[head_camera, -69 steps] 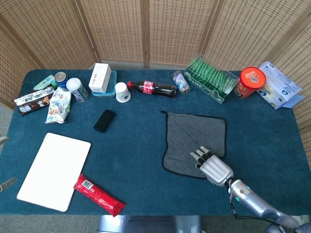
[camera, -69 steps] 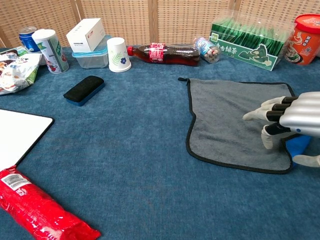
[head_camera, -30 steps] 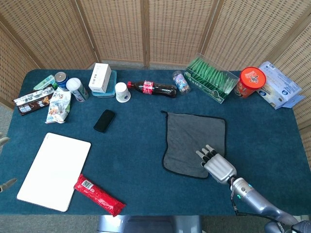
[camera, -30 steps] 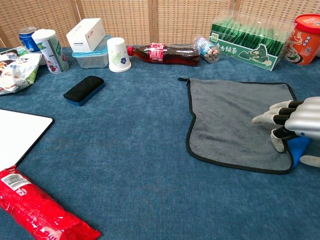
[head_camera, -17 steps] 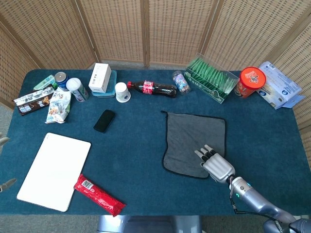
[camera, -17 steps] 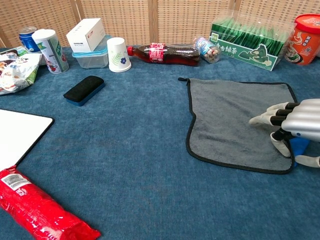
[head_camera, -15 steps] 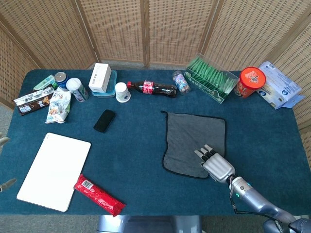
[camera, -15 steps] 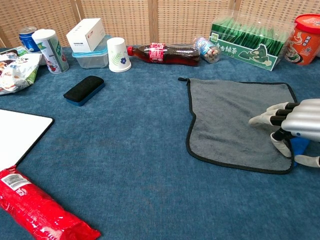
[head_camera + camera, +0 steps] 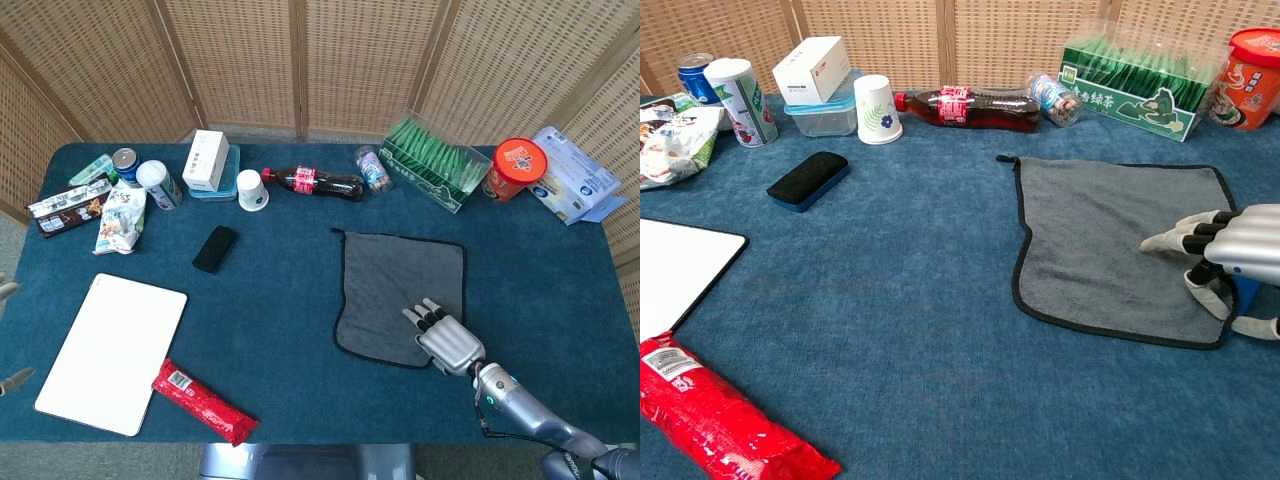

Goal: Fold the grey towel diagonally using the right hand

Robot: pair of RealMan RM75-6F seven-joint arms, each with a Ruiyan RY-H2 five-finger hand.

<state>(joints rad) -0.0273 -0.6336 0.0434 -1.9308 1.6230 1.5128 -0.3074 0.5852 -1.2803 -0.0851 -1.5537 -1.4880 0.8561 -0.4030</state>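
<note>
The grey towel [image 9: 395,285] [image 9: 1100,230], edged in black, lies flat and unfolded on the blue tablecloth right of centre. My right hand [image 9: 447,343] [image 9: 1235,250] rests at the towel's near right corner. Its fingers [image 9: 1170,240] stretch out over the cloth and point toward the towel's middle, while the thumb [image 9: 1207,290] hangs down at the near right edge. No cloth is lifted, but the hand pinches the towel's edge between thumb and finger. Of my left hand only pale slivers [image 9: 8,290] show at the left edge of the head view.
Behind the towel lie a cola bottle [image 9: 315,183] [image 9: 970,105], a small clear bottle [image 9: 373,168] and a green tea box [image 9: 435,160] [image 9: 1130,75]. A black eraser [image 9: 215,248] [image 9: 808,180], white board [image 9: 112,350] and red packet [image 9: 203,400] occupy the left half.
Since the earliest frames my right hand has slid back toward the towel's near right corner. Over the last half second it barely moved. The towel has stayed flat.
</note>
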